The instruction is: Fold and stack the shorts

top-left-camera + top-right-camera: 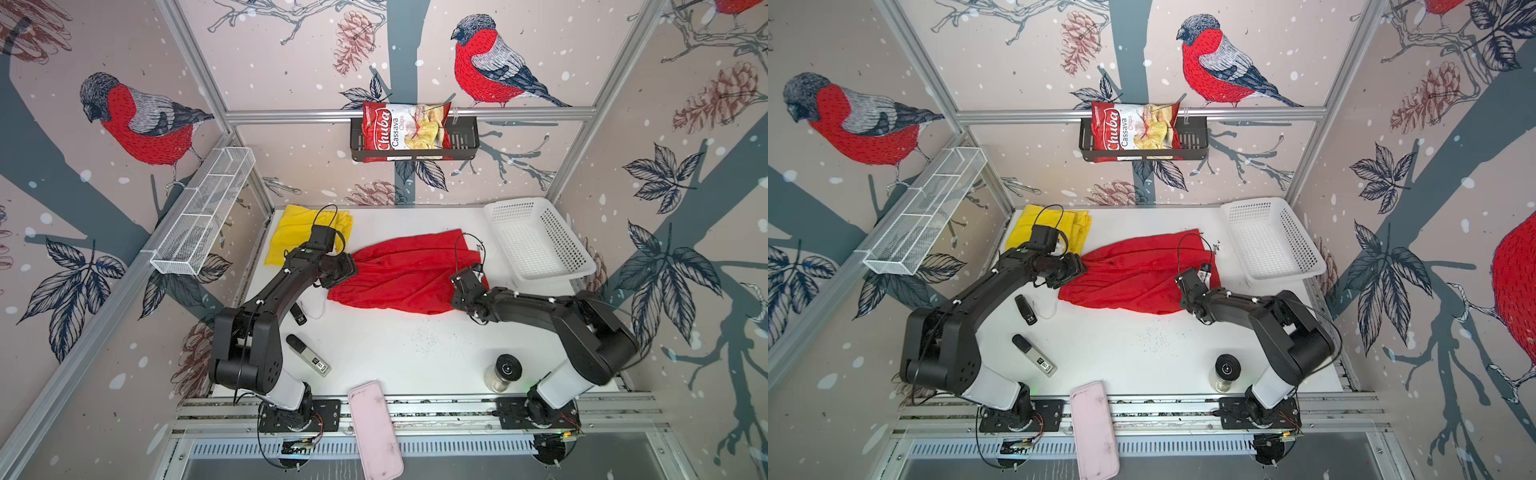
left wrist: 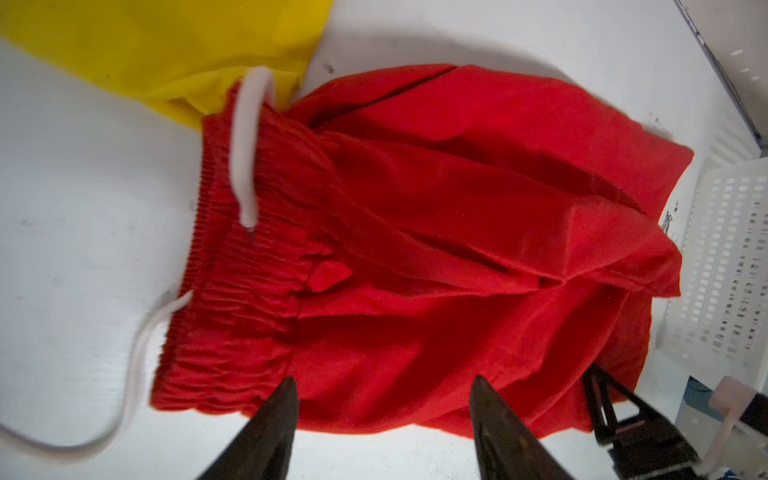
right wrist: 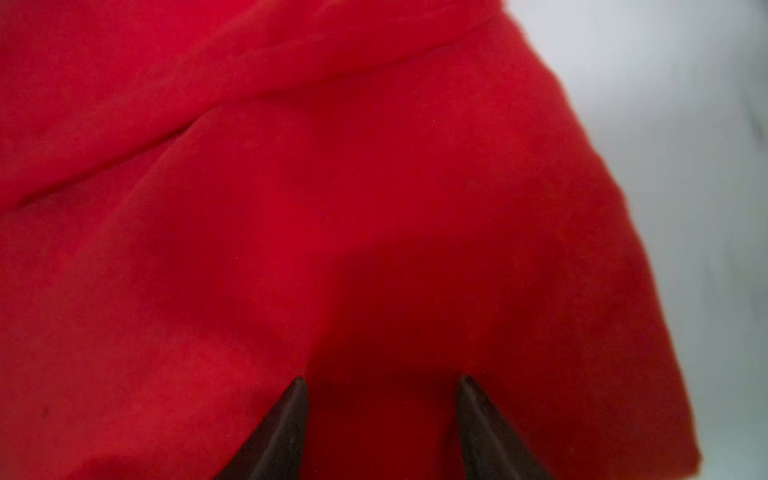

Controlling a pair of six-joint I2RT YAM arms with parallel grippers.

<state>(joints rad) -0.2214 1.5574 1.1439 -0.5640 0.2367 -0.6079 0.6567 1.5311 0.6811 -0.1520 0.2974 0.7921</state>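
Red shorts [image 1: 399, 270] are lying under both your hands, so this is the pair you are working on. You are holding your left hand [image 2: 384, 380] with its fingers apart and nothing between them. Its tips are hanging over the near edge of the red shorts, just past the gathered waistband [image 2: 232, 291]. Your right hand [image 3: 382, 379] is hovering low over the leg end of the same pair, fingers likewise spread and gripping no fabric that I can make out.

Between the two hands the red shorts are stretching across the counter [image 1: 395, 357], flattened but creased, with one layer lapping over another. Whether that counts as a first fold I cannot tell. The white drawstring [image 2: 245, 145] is trailing loose off the waistband end.

Beyond that end the yellow shorts [image 1: 291, 232] are sitting as a compact, squarish pad, looking folded already, one corner touching the red waistband. Off the leg end the white basket [image 1: 573, 245] is standing just beside the red shorts.

You are roughly halfway, I judge: folding the red pair and stacking it with the yellow are remaining.
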